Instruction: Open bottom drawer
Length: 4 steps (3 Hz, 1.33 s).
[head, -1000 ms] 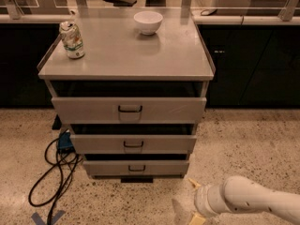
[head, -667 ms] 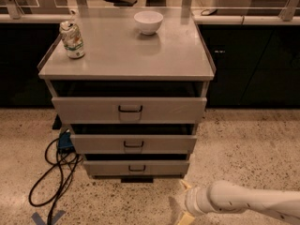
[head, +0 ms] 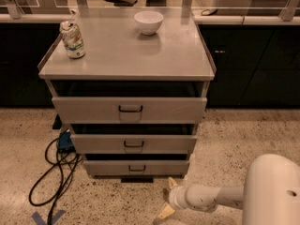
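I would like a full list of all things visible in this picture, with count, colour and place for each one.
cabinet: one, grey, centre, on speckled floor
top drawer: one, grey, highest front
middle drawer: one, grey, between the others
bottom drawer: one, grey, lowest front, dark handle
can: one, light printed, cabinet top, front left
bowl: one, white, cabinet top, back centre
cable: one, black, floor left of cabinet
arm: one, white, lower right
gripper: one, cream fingers open, below the bottom drawer's right end, apart from it
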Motion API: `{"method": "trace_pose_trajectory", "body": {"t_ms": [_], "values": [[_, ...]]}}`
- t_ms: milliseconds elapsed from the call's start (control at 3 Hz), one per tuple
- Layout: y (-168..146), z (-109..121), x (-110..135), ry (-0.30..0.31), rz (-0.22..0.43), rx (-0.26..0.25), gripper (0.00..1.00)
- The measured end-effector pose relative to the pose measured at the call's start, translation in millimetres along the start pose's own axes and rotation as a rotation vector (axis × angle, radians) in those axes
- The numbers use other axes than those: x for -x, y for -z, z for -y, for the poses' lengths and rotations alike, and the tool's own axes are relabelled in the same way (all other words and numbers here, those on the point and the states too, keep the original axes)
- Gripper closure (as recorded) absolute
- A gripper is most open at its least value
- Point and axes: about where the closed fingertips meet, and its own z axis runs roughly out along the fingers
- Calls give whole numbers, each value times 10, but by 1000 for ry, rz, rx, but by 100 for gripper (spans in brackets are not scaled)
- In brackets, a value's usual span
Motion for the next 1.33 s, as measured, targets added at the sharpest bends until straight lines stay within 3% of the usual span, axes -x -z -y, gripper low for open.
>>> {"method": "trace_pose_trajectory", "body": {"t_ms": [333,667,1000,1333], "values": [[-332,225,12,-32,58,-62,0],[-364,275,5,-42,64,-68,0],[-208,507,39,-8,57,-137,0],[53,945,189,16,34,-224,0]]}}
